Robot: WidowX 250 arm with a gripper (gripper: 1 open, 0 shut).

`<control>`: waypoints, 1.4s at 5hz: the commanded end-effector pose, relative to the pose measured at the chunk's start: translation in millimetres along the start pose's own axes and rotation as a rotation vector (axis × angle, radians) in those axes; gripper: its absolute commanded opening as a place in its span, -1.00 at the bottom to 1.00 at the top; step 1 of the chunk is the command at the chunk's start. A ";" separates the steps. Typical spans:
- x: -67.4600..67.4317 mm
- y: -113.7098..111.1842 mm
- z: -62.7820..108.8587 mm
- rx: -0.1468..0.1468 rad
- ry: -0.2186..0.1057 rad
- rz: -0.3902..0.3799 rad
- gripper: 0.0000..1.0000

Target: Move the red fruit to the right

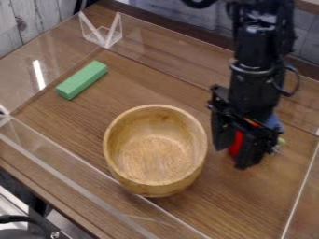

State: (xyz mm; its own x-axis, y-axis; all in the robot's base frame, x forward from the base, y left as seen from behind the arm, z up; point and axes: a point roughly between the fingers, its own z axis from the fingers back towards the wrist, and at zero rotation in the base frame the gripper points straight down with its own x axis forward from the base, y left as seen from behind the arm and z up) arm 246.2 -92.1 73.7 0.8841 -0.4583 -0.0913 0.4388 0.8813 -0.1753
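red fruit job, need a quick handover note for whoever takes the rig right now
Gripper: pointing down just right of the round wooden bowl, jaws around the small red strawberry-like fruit; firm grip or not, cannot tell.
Flat green rectangular block: far left, untouched.
Done: fruit sits right of the bowl.
Left: confirm it rests on the wooden table, open, withdraw.

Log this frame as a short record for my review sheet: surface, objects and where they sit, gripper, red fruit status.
surface: wooden table with clear low walls
wooden bowl: centre front, upright, empty
green block: lying flat, far left, apart from the bowl
gripper: pointing down, right of the bowl, fingertips close to the table
red fruit: red shape between the gripper's fingers, mostly hidden; whether it is gripped or resting on the table cannot be told
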 end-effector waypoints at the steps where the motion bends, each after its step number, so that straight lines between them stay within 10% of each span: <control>1: -5.8 3.1 -1.0 0.002 -0.031 0.009 -1.00; 2: -8.6 -6.9 -11.7 0.000 -0.012 -0.019 -1.00; 3: -9.2 -15.3 -17.5 0.000 0.001 -0.034 1.00; 7: 9.8 -6.1 10.9 0.018 0.014 -0.042 1.00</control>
State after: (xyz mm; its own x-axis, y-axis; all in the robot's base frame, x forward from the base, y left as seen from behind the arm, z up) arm 244.0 -99.7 72.0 0.8589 -0.4902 -0.1481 0.4650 0.8677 -0.1757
